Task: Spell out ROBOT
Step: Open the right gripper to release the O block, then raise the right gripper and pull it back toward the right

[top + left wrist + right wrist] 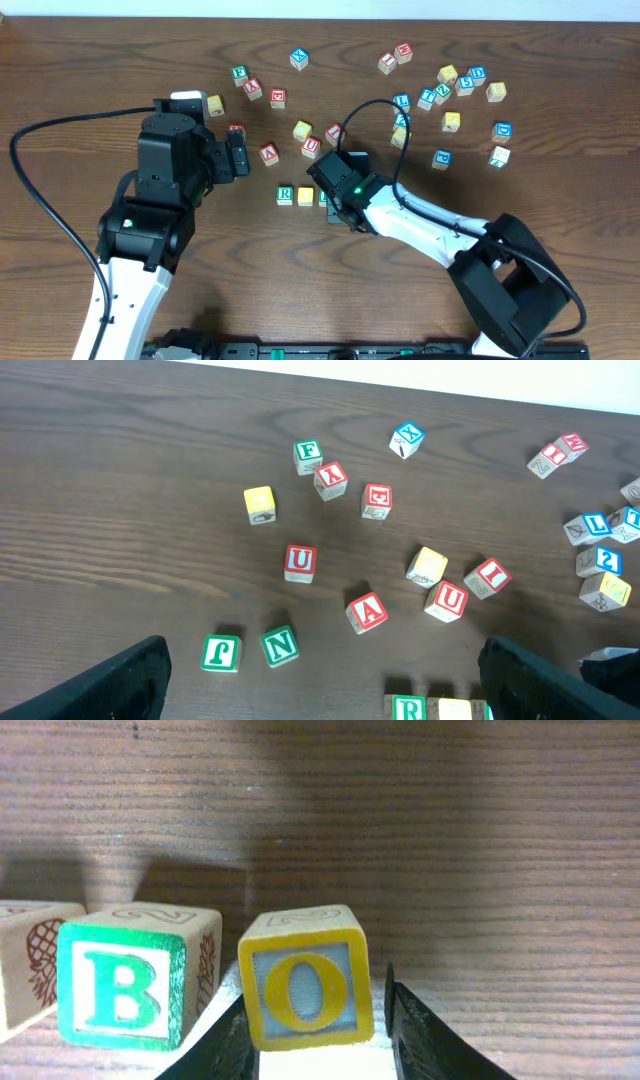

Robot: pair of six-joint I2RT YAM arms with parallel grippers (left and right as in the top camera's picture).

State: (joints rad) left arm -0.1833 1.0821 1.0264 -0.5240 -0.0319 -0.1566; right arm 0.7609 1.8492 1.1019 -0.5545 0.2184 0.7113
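Since the left jaws hang wide apart and empty above loose cubes (299, 561), the step in hand falls to the right arm (420, 215). On the counter (120, 60) the row reads R (285, 194), a yellow cube (305, 196), then B (125, 985), and the O (305, 978) stands just beside B, between the right jaws. We should square its face with B's, close the small gap, then open and lift straight up. Whether those jaws press it or merely flank it, we cannot tell. Overhead, the arm hides these 2 cubes; the wrist view cuts off the cube left of B; the T we cannot pick out.
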